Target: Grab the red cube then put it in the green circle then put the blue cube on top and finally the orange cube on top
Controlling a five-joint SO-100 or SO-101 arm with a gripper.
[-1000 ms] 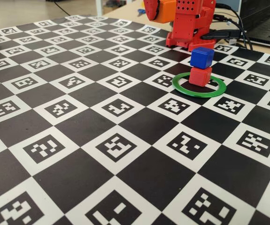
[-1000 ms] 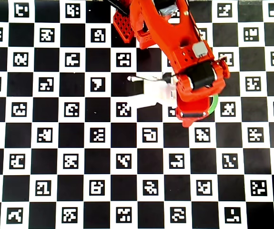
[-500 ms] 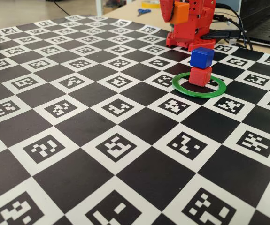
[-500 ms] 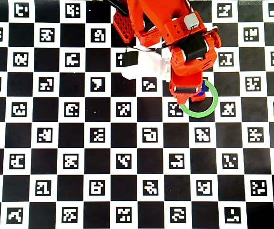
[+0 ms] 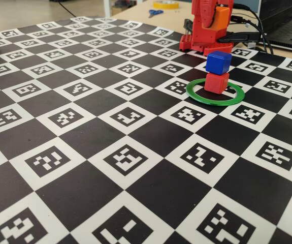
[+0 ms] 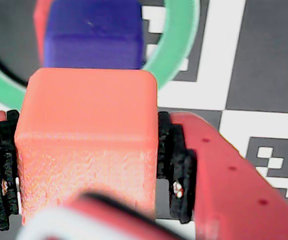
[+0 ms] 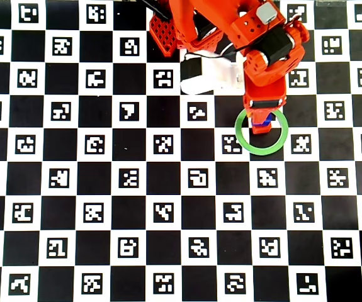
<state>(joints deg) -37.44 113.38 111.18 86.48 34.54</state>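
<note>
— On the checkered marker-printed worktop [image 5: 85, 168]: thin flat bright green ring [image 5: 215, 95], small matte red plastic cube [image 5: 217, 83] inside it, deep blue plastic cube [image 5: 218, 62] stacked on top.

— And up above the stack?

— Held aloft in the fixed view, behind the stack: bright orange plastic cube [image 6: 86, 142], clamped between the black pads [image 6: 176, 160] of the red arm's pincer [image 6: 86, 165].

— Seen from overhead?

— Pincer [image 7: 260, 116] over the ring's [image 7: 280, 143] upper part, covering most of the stack.

We see the counter [image 5: 85, 132] low from its front edge, straight down from above, and close behind the gripper [image 6: 83, 165]; all share the green circle [image 7: 262, 149].
</note>
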